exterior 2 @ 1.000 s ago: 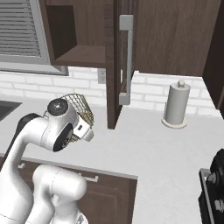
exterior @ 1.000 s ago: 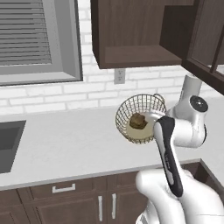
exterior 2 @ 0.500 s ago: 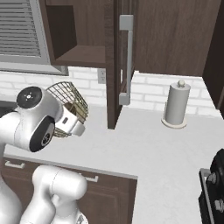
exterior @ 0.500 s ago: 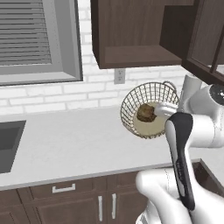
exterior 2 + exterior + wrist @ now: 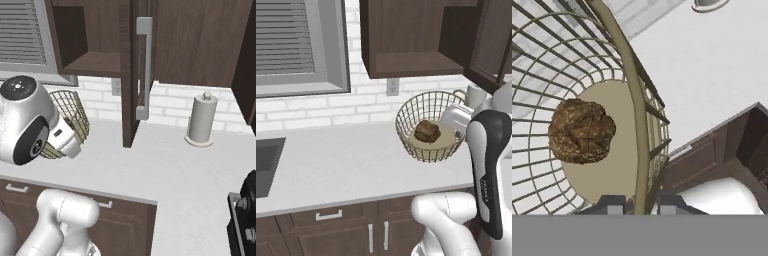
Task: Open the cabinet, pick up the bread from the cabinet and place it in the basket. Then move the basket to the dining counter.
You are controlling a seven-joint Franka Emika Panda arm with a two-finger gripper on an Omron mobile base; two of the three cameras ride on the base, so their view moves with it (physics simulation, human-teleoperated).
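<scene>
Basket [image 5: 428,127] now lifted clear of counter [image 5: 331,170] and tilted, carried rightward versus a second ago. Fingers [image 5: 634,204] clamped narrow on rim wire. Bread [image 5: 427,131] seated on basket base. Cabinet [image 5: 142,75] open. Remaining: transfer to dining counter.

No legible text, label or number anywhere

A white brick wall [image 5: 316,112] carrying a grey-framed window with closed blinds [image 5: 291,42] and an outlet [image 5: 392,86] backs the pale tabletop [image 5: 341,165], with dark drawers [image 5: 331,216] below and a sink [image 5: 265,167] at left.
</scene>
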